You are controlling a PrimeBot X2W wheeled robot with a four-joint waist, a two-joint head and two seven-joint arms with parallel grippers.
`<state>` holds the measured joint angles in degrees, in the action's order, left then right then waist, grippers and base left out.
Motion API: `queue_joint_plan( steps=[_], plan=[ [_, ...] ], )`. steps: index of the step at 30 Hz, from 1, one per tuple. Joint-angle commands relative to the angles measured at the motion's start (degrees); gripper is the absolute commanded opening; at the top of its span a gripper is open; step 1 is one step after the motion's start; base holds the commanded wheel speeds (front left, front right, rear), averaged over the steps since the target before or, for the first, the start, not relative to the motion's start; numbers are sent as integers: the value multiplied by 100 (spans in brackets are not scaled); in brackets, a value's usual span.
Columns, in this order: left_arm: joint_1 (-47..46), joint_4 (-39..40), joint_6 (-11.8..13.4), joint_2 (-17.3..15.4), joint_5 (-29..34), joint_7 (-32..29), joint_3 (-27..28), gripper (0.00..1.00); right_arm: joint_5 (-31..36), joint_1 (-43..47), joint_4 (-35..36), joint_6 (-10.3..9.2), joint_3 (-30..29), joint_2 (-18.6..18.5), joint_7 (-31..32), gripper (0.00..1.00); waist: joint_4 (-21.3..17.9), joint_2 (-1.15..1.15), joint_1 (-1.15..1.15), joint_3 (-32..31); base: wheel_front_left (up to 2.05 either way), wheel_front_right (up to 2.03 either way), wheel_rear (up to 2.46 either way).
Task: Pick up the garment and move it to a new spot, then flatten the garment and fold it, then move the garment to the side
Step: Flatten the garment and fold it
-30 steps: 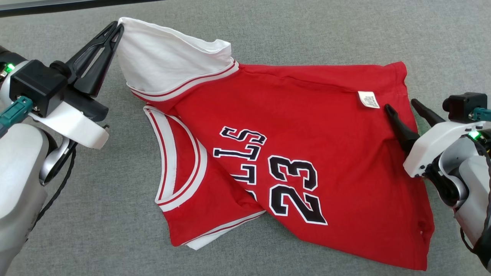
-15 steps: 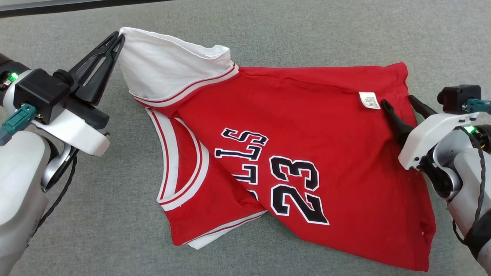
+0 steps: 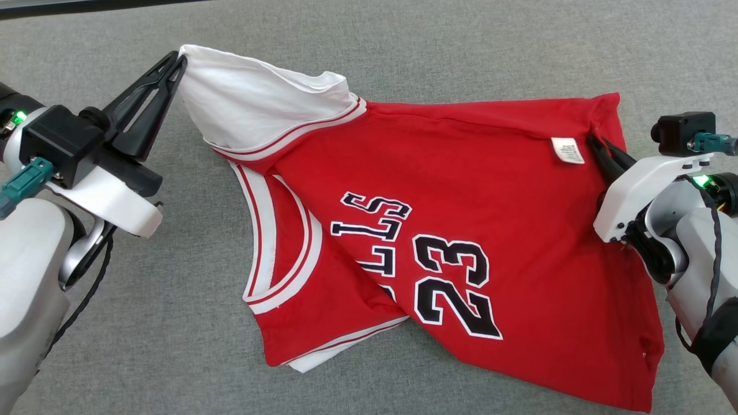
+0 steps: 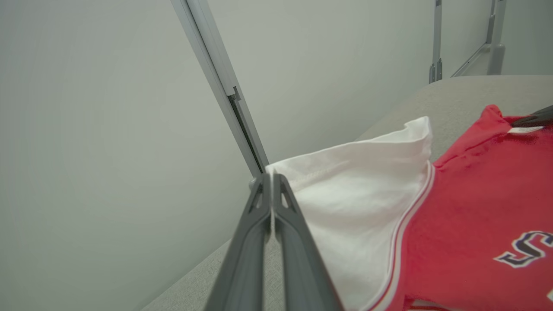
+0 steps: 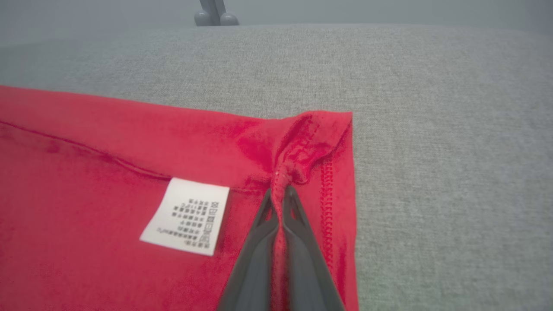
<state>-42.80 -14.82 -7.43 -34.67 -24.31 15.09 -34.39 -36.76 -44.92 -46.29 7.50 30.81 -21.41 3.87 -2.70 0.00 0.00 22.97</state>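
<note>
The garment (image 3: pixel 473 196) lies spread on the grey cloth table: red, with a white sleeve (image 3: pixel 253 104), red-and-white striped trim, a black "23" print and a small white label (image 3: pixel 567 150). My left gripper (image 3: pixel 180 57) is shut on the far tip of the white sleeve and holds it slightly raised; the left wrist view shows the gripper (image 4: pixel 271 178) pinching the sleeve's (image 4: pixel 358 194) hem. My right gripper (image 3: pixel 597 144) is shut on the red corner beside the label. The right wrist view shows the gripper (image 5: pixel 281 189) bunching the garment's seam (image 5: pixel 302 147) next to the label (image 5: pixel 185 216).
The grey table (image 3: pixel 461 46) has free surface on every side of the garment. Its far edge (image 3: pixel 86 7) runs along the top left. A metal frame post (image 4: pixel 224 86) and a pale wall stand beyond the table in the left wrist view.
My right gripper has slid forward over the red corner by the label and shut on it. The garment has shifted a little to the right. The left gripper keeps its hold.
</note>
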Motion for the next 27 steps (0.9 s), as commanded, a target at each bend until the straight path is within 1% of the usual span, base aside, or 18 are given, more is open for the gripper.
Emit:
queue_joint_plan(
  steps=[1,6,10,12,14,16,17,21,24,27],
  plan=[
    [-21,-28,-6,-29,-35,8,55,0,-37,-72,38,-2,55,-45,-53,0,-17,0,0,-45,0,0,0],
    [17,21,-6,-26,13,8,231,0,-43,-149,202,-2,106,-118,-226,0,-76,0,0,-157,0,0,0],
    [-75,251,-6,-68,53,8,580,0,-215,-338,484,-2,29,-191,-322,0,-164,0,0,-288,0,0,0],
    [-249,344,-5,-176,60,8,661,0,-338,-504,681,-2,-10,-266,-300,0,-200,0,0,-328,0,0,0],
    [-560,400,-5,-326,70,8,585,0,-354,-756,847,-3,-8,-410,-221,0,-228,0,0,-332,0,0,0],
    [-1061,400,-5,-532,90,7,424,0,-384,-1134,998,-2,-20,-475,-120,0,-267,0,0,-239,0,0,0],
    [-1384,357,-5,-668,196,-2,287,0,-415,-1359,1048,-2,-53,-486,-68,0,-289,0,0,-158,0,0,0],
    [-2967,-29,-3,-837,323,-15,-348,0,-237,-2459,946,-3,-209,-455,-84,0,-351,0,0,250,0,0,0],
    [-4212,-537,-1,-770,486,-3,-640,0,64,-3257,637,-2,-294,-273,-258,0,-405,0,0,506,0,0,0],
    [-5364,-839,-1,-628,867,3,-654,0,426,-4048,271,-3,-470,-171,-579,0,-449,0,0,787,0,0,0]
  ],
)
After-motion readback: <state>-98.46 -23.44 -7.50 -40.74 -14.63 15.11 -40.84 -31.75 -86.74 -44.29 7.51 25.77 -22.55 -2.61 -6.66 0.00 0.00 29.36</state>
